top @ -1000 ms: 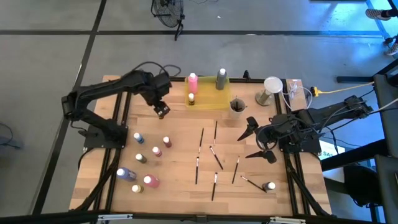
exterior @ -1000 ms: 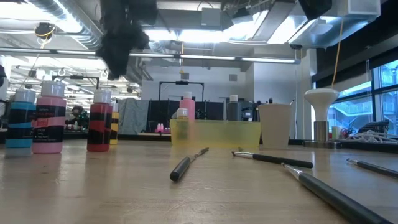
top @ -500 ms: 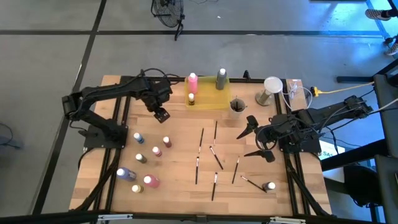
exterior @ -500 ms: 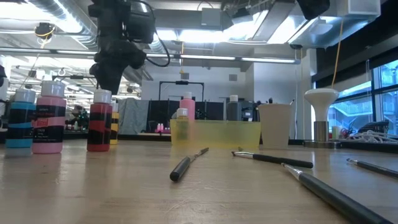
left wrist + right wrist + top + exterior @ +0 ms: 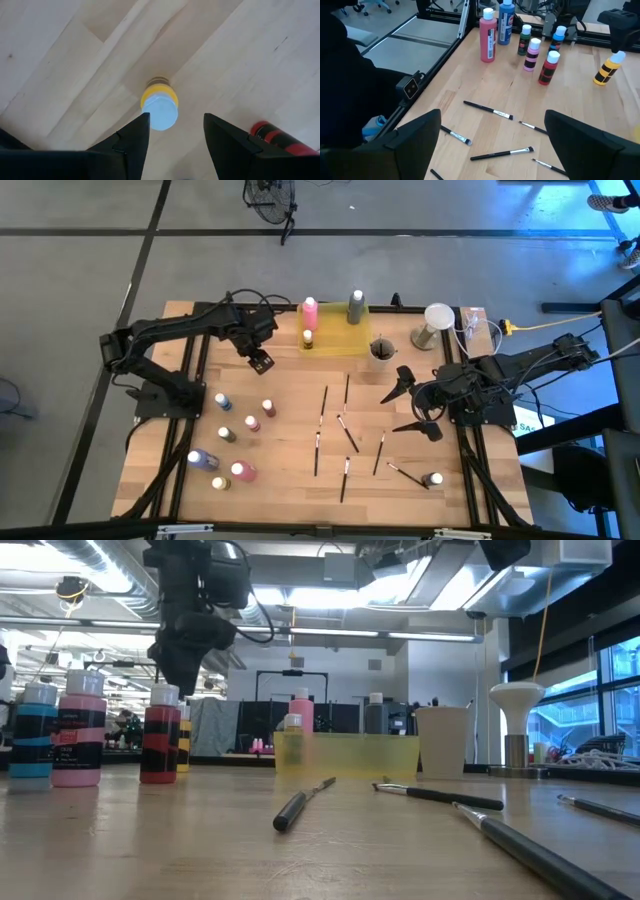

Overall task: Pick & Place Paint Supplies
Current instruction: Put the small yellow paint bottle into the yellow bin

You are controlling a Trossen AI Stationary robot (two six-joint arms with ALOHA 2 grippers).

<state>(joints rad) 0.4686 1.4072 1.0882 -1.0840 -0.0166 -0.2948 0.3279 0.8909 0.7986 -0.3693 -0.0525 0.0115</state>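
Observation:
A yellow paint bottle (image 5: pixel 158 102) with a pale blue cap stands upright on the wooden table (image 5: pixel 290 395). My left gripper (image 5: pixel 262 361) hangs open straight above it, pointing down. Its fingers stand on either side of the cap, a little above it, touching nothing. In the high view the gripper hides this bottle. Several other bottles (image 5: pixel 227 434) stand at the table's left. Several thin dark paintbrushes (image 5: pixel 347 440) lie at the middle. My right gripper (image 5: pixel 412 408) waits open above the table's right side.
A translucent yellow tray (image 5: pixel 335 338) at the far edge holds a pink bottle (image 5: pixel 310 310), a grey one (image 5: pixel 356 307) and a small yellow one (image 5: pixel 308 340). A beige cup (image 5: pixel 381 352) and a white lamp-like stand (image 5: pixel 437 320) are to its right. A red bottle (image 5: pixel 275 137) stands close to the left gripper.
My left gripper has come straight down toward the yellow bottle and then held still, staying open. The right arm has kept still.

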